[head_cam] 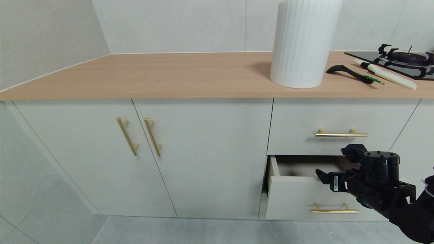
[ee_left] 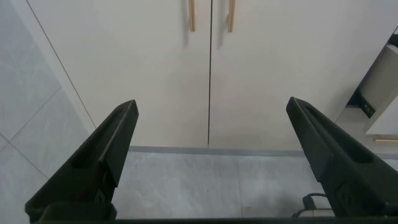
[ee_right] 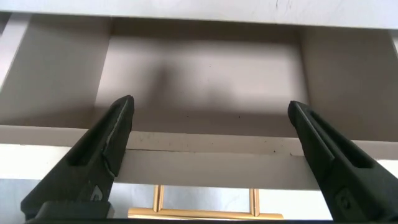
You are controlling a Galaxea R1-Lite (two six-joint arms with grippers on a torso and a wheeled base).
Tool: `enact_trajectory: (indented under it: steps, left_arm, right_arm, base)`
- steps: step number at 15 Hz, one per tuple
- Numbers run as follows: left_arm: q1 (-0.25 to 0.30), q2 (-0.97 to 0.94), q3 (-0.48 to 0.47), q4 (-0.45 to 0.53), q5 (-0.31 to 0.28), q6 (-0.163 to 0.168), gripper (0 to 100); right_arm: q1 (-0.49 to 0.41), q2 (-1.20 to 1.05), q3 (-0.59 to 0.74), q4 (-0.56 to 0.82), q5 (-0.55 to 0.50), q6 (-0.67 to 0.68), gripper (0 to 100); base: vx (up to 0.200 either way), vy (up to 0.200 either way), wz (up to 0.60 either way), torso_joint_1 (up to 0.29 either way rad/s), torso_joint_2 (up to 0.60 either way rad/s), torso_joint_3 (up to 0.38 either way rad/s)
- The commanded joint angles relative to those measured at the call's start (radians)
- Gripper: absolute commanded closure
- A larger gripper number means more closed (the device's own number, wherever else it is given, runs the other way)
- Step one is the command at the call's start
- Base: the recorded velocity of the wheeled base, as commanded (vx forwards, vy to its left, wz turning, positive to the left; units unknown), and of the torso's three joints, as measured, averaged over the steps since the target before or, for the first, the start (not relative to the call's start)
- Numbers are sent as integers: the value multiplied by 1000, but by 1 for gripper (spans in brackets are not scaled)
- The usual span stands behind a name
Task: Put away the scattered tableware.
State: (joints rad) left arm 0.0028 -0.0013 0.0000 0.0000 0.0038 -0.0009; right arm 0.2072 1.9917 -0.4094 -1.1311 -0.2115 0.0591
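Note:
On the wooden counter (head_cam: pixel 169 74) at the right lie a black ladle (head_cam: pixel 349 72), a green-handled utensil (head_cam: pixel 374 80) and a cream-sheathed knife (head_cam: pixel 386 74). Below them the lower drawer (head_cam: pixel 298 196) stands pulled out, its inside (ee_right: pixel 199 74) bare. My right gripper (head_cam: pixel 334 164) hangs open just above the drawer's front edge (ee_right: pixel 199 165), with nothing between its fingers. My left gripper (ee_left: pixel 211 162) is open too, low down and facing the double cupboard doors (ee_left: pixel 211 68) and the grey floor.
A tall white ribbed container (head_cam: pixel 303 42) stands on the counter left of the utensils. A black gas hob (head_cam: pixel 403 61) sits at the far right. The upper drawer (head_cam: pixel 339 125) is closed; brass handles (head_cam: pixel 139 135) stick out from the cupboard doors.

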Motion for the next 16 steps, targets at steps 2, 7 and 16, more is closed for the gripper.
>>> enact_trajectory:
  steps: [2, 7, 16]
  left_arm:
    - [0, 1, 0, -2, 1, -1, 0]
    - [0, 1, 0, -2, 1, -1, 0]
    - [0, 1, 0, 0, 1, -1, 0]
  right_arm:
    - [1, -14, 4, 13, 0, -2, 0]
    - [11, -74, 6, 120, 3, -4, 0]
    - [32, -133, 0, 269, 7, -4, 0]
  base:
    - [0, 0, 0, 0, 0, 0]
    - [0, 0, 0, 0, 0, 0]
    - [0, 0, 0, 0, 0, 0]
